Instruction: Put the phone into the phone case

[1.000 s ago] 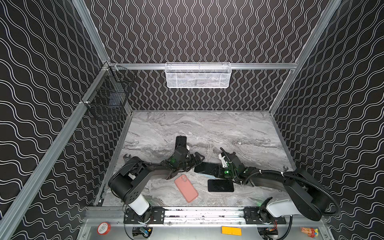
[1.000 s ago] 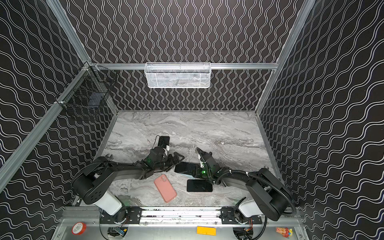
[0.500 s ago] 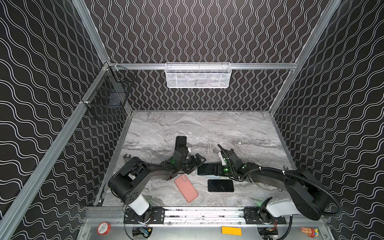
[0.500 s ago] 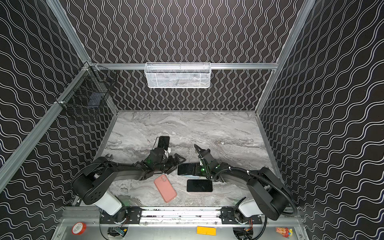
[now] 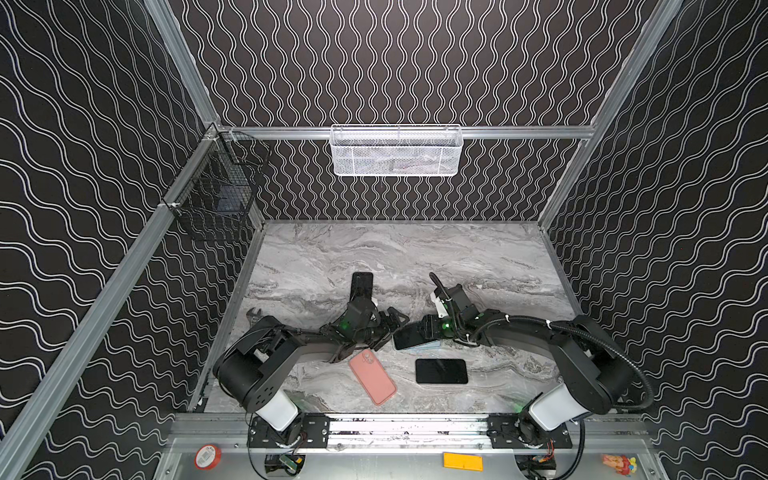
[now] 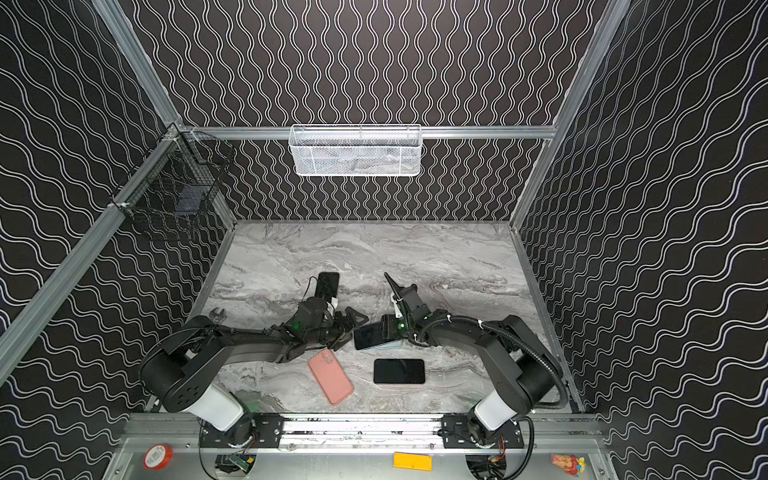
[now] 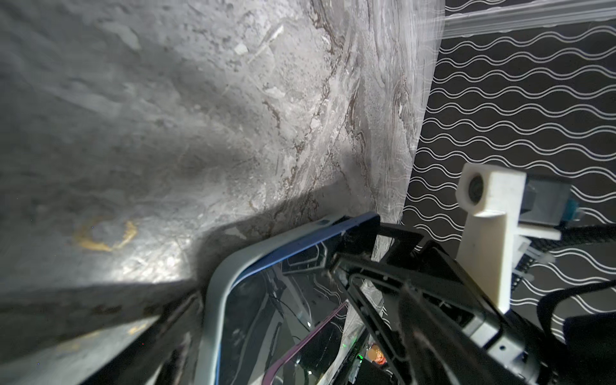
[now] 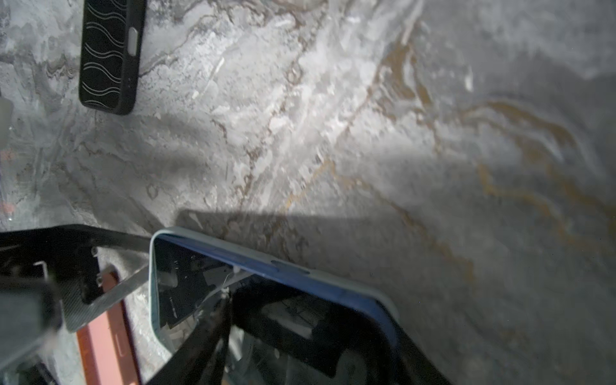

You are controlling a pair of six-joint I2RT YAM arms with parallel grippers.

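A dark-screened phone [image 5: 409, 337] with blue edges lies tilted in a pale blue-grey phone case [image 5: 430, 346] at the table's middle. In the left wrist view the phone's [image 7: 266, 316] blue edge rides above the case rim [image 7: 216, 300]. My left gripper [image 5: 395, 332] is open, its fingers on either side of the left end of the phone and case. My right gripper [image 5: 424, 332] comes from the right. Its jaws stand apart, with one finger [image 8: 206, 333] lying over the screen [image 8: 186, 276] and the other outside the blue edge.
A pink case [image 5: 372, 382] lies face down in front of the left gripper. A bare black phone [image 5: 441, 371] lies right of it. A black cased phone [image 5: 361, 284] lies behind the left gripper. A white basket [image 5: 396, 150] and a black wire basket [image 5: 216, 199] hang on the walls.
My right gripper has slid farther back over the phone and its jaws have widened. The phone and case shifted slightly away from the left gripper, which has hardly moved.
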